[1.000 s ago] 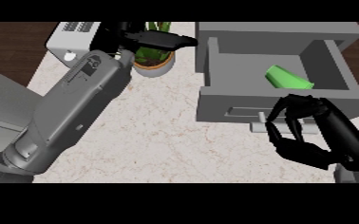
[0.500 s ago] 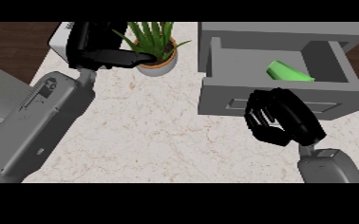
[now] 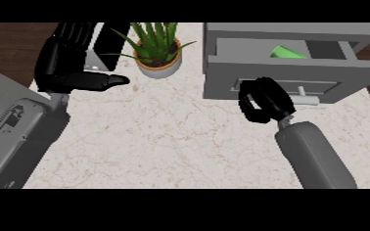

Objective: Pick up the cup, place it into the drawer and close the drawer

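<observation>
Right hand (image 3: 266, 100): your fingers are curled in on themselves here and hold nothing; the hand sits against the drawer's grey front, just left of the handle (image 3: 305, 97), which sticks out from the panel. You cannot tell from this view whether the knuckles press the panel or only hover before it.
Right forearm: the grey arm runs from the hand down and to the right, toward the view's lower edge.
Left hand (image 3: 69, 66): you see it at the upper left, fingers straight and pointing up, thumb stretched out to the right over the counter; it grips nothing and touches none of the task's things.
Left forearm: it drops from the hand to the lower-left corner, broad and grey.
Drawer (image 3: 282, 66): partly open; you look down into a narrow slot between the cabinet top and the front panel.
Cup (image 3: 288, 53): green, lying inside the drawer, near the middle of the slot; only its upper part shows to you over the front panel, and a dark patch lies just to its right.
Plant (image 3: 157, 46): green blades in a pale pot with an orange rim, standing on the counter between the left hand and the drawer, well apart from the right hand.
Counter (image 3: 166, 137): pale, marbled stone; dark wood shows at its upper-left edge.
</observation>
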